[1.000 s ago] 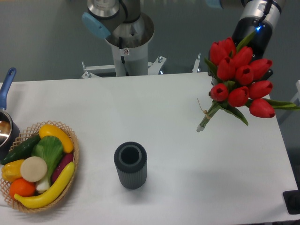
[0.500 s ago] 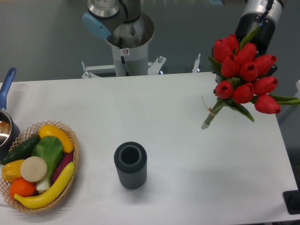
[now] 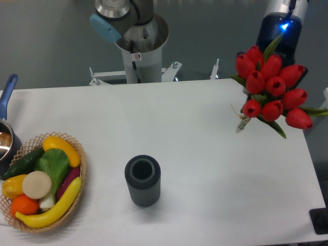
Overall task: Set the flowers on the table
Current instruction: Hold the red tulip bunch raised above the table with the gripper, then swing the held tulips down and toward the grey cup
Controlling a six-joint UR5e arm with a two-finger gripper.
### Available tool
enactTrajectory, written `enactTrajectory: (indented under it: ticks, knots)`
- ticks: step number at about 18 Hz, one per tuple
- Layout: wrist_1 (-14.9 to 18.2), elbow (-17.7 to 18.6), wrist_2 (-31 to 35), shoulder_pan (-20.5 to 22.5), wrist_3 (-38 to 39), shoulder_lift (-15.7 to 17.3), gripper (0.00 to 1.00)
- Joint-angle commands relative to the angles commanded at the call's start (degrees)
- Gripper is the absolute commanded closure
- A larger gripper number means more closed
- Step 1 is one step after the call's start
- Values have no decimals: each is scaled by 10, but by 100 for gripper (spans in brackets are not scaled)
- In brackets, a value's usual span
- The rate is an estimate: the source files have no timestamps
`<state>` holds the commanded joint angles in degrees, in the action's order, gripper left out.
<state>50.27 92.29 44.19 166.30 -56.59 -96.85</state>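
The flowers (image 3: 271,84) are a bunch of red tulips with green leaves, and their tied stem ends (image 3: 240,125) point down and left. They hang in the air over the far right edge of the white table (image 3: 205,169). My gripper (image 3: 279,38) comes down from the top right, behind the blooms. Its fingers are hidden by the tulips, but the bunch is held off the table. The stem tip sits well above the tabletop.
A dark grey ribbed vase (image 3: 142,180) stands upright front of centre. A woven basket (image 3: 79,169) of vegetables sits at the front left, with a blue-handled pot (image 3: 6,138) behind it. The robot base (image 3: 138,46) is at the back. A black object (image 3: 320,220) lies off the front right corner.
The gripper has carried the flowers to the right, towards the table's right edge. The stems have swung more upright, and the stem tip has moved right with them.
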Motion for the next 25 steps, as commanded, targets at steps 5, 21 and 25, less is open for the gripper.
enactTrajectory:
  ticks: [5, 21, 25]
  knots:
    - [1, 0, 92, -33, -6, -7, 53]
    - [7, 40, 305, -88, -129, -74, 53]
    - [5, 23, 331, -105, -155, -134, 53]
